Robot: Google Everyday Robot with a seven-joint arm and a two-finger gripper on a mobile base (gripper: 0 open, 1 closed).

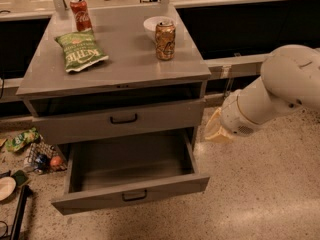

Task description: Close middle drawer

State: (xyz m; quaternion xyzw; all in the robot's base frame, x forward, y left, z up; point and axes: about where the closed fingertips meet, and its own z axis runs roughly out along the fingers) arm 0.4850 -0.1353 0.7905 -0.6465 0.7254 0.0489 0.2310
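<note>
The middle drawer (131,189) of the grey metal cabinet is pulled far out toward me. Its wide shallow tray is bare inside, and its flat front carries a small black bar handle (134,195). The taller-fronted top drawer (122,120) above it is pushed in. The lowest drawer is hidden beneath the open one. My white arm (280,89) comes in from the right. My gripper (216,129) hangs low, just right of the cabinet's front right corner, level with the open drawer's right side and slightly apart from it.
On the cabinet top (125,59) stand a gold can (165,40), a white bowl (156,25), a red cola can (80,14) and a green chip bag (80,50). Litter and a small wire basket (42,156) lie on the floor at the left. Speckled floor (260,194) lies to the right.
</note>
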